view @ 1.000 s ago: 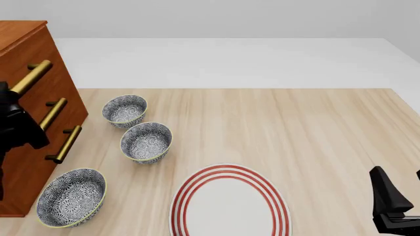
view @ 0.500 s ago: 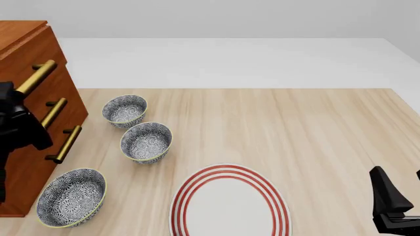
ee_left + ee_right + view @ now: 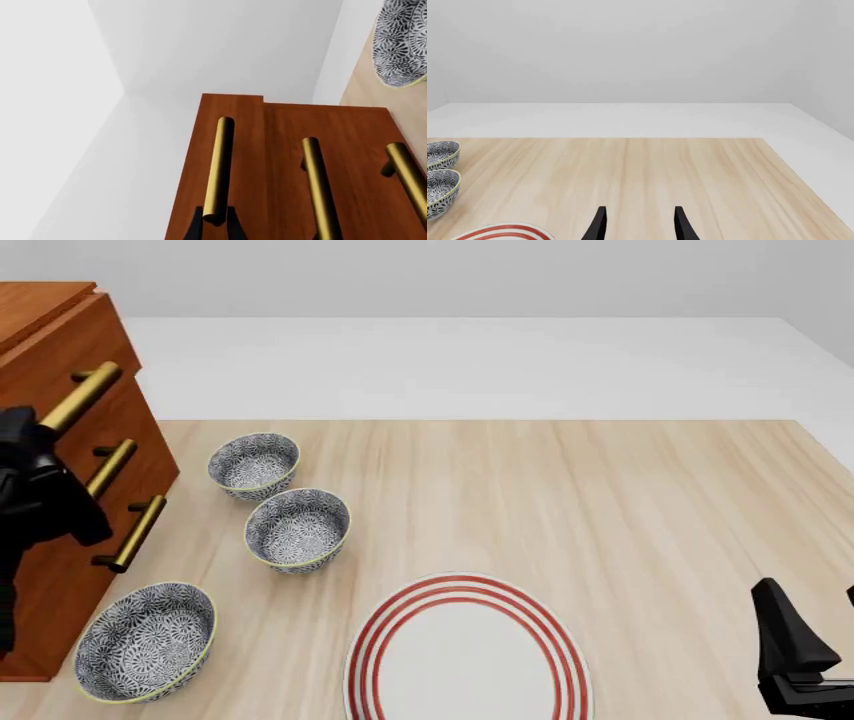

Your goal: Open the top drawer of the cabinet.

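I've got the left gripper (image 3: pixel 213 225) clamped on the near end of the top drawer's handle (image 3: pixel 218 170). The top drawer (image 3: pixel 230 165) already sticks out a bit past the two lower ones on the cabinet (image 3: pixel 54 370), at the table's left edge. Partly open by my read; more straight pull left. Right gripper (image 3: pixel 638 222) is idle over bare table, fingers apart, holding nothing.

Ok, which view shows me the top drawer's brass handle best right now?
The left wrist view: the top drawer's handle runs along the picture, with the left gripper closed around its near end. The front view shows the handle only at the picture's edge, partly behind the arm. The right wrist view shows bowls and table, no cabinet.
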Robot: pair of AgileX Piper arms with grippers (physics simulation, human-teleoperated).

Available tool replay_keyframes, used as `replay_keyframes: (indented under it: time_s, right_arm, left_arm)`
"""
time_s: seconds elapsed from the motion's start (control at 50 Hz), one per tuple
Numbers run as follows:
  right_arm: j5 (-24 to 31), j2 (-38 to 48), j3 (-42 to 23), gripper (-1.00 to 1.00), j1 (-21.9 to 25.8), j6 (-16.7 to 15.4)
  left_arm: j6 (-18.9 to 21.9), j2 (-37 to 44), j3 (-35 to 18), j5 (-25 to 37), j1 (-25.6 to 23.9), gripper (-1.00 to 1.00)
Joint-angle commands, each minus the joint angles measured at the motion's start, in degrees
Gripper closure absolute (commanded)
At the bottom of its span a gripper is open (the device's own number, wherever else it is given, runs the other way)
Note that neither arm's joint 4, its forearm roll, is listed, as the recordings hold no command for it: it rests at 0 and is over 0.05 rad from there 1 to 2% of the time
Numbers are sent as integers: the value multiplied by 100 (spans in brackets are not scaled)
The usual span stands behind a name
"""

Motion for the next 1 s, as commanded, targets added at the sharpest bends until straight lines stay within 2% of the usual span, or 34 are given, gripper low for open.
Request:
replay_keyframes:
  time_s: [0.02, 1.0]
  right_arm:
    - [0, 0, 0, -100, 0, 0]
    - [0, 1, 0, -100, 0, 1]
  left_arm:
    - [116, -196, 115, -52, -176, 100]
    - [313, -513, 291, 121, -591, 100]
